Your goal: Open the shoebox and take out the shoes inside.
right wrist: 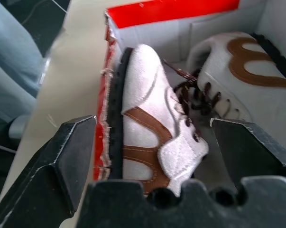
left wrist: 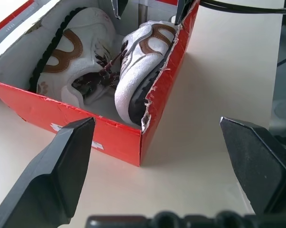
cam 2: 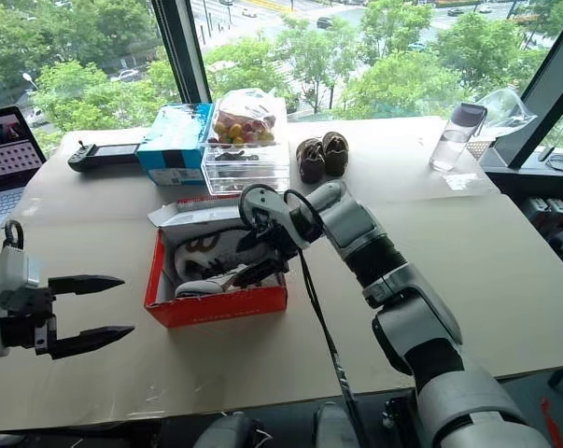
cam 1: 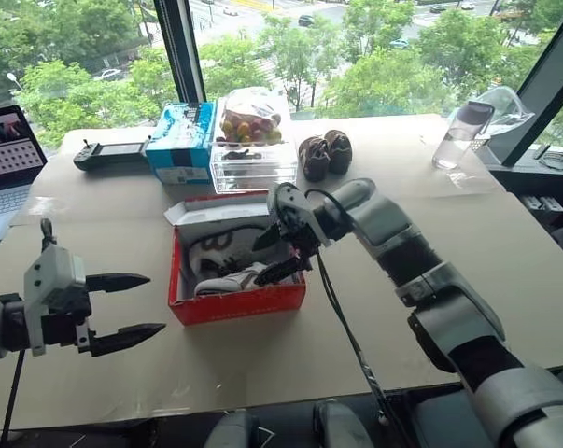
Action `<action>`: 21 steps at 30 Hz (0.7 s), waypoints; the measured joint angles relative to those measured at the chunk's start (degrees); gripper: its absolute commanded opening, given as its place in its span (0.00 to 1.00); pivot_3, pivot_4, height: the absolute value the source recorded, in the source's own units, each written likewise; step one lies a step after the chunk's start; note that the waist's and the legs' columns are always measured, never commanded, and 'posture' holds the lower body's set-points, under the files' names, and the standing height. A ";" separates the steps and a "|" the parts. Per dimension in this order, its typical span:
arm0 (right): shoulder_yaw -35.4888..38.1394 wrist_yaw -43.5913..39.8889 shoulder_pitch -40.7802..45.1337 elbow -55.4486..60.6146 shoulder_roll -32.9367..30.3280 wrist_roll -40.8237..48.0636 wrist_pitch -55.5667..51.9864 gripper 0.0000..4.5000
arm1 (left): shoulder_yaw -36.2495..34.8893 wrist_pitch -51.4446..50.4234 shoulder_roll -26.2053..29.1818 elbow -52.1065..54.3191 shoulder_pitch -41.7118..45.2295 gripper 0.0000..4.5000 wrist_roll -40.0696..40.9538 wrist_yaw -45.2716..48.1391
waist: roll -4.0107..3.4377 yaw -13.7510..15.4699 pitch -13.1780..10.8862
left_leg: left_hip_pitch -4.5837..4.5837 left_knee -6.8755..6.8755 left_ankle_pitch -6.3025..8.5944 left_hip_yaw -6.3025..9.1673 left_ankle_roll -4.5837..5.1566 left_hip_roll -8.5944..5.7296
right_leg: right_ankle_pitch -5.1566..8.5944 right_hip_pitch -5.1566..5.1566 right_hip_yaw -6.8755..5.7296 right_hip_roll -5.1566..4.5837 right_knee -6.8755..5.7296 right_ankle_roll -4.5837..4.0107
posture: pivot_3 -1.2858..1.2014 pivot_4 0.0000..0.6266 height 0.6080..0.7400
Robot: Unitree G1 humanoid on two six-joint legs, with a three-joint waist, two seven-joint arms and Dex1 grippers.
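The red shoebox [cam 1: 236,304] stands open in the middle of the table, its lid [cam 1: 206,211] folded back towards the far side. Inside lie the shoes [cam 1: 218,265], white with tan trim and dark laces. My right gripper [cam 1: 268,258] reaches into the box's right end and is open. In the right wrist view its fingers [right wrist: 76,156] stand apart on either side of the near shoe [right wrist: 152,137] without touching it. My left gripper [cam 1: 152,304] hovers open to the left of the box, clear of it. The left wrist view looks at the box's torn corner [left wrist: 143,124].
Behind the shoebox stand a blue carton [cam 1: 181,140] and a clear box of fruit [cam 1: 253,140], with a small dark brown pair of shoes [cam 1: 325,154] beside them. A black controller [cam 1: 108,154] and a laptop [cam 1: 6,159] are far left. A glass [cam 1: 458,135] is far right.
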State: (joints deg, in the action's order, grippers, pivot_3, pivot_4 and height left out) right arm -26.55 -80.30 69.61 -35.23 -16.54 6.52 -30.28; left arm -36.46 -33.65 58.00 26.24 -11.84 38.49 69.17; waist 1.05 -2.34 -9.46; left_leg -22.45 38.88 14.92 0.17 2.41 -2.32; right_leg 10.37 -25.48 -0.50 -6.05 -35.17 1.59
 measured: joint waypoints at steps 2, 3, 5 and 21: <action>-0.61 -0.88 3.39 -3.00 0.07 -1.52 -2.05 0.99 | -0.73 -0.05 -0.01 0.00 0.27 1.00 0.28 -0.29 | 0.00 -0.08 0.00 | 0.00 -0.03 0.00 -0.01 -0.02 0.01 | 0.00 -0.05 0.00 0.01 -0.02 -0.01 | 0.52 0.24 1.00; -2.02 -2.46 5.28 -5.22 0.10 -2.83 -2.77 0.99 | -0.93 -0.10 -0.05 0.01 0.51 1.00 0.90 -0.60 | 0.00 -0.11 0.00 | 0.00 -0.03 0.01 -0.01 -0.04 0.01 | 0.00 -0.07 0.00 0.02 -0.03 -0.02 | 0.52 0.24 1.00; -3.89 -4.73 6.47 -8.04 0.27 -4.40 -3.15 0.99 | -0.97 -0.13 -0.07 0.09 0.86 1.00 1.43 -0.98 | 0.00 -0.16 0.00 | -0.01 -0.03 0.02 -0.01 -0.05 0.02 | 0.00 -0.06 -0.02 0.04 -0.02 -0.03 | 0.52 0.24 1.00; -13.17 -9.35 11.47 -23.23 6.95 -6.06 -1.38 0.94 | -1.24 0.07 -2.29 2.46 -0.28 1.00 1.89 -4.10 | 0.00 -0.26 0.00 | -0.12 -0.03 -0.01 -0.02 -0.13 0.01 | 0.00 -0.33 0.00 0.03 -0.20 -0.06 | 0.52 0.24 1.00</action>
State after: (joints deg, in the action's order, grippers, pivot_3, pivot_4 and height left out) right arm -39.73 -89.65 81.08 -58.46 -9.59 0.47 -31.67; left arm -37.69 -33.58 55.72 28.70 -12.12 40.38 65.07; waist 1.05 -2.60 -9.46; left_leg -22.57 38.86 14.91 0.15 2.28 -2.31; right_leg 10.37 -25.81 -0.50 -6.02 -35.37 1.53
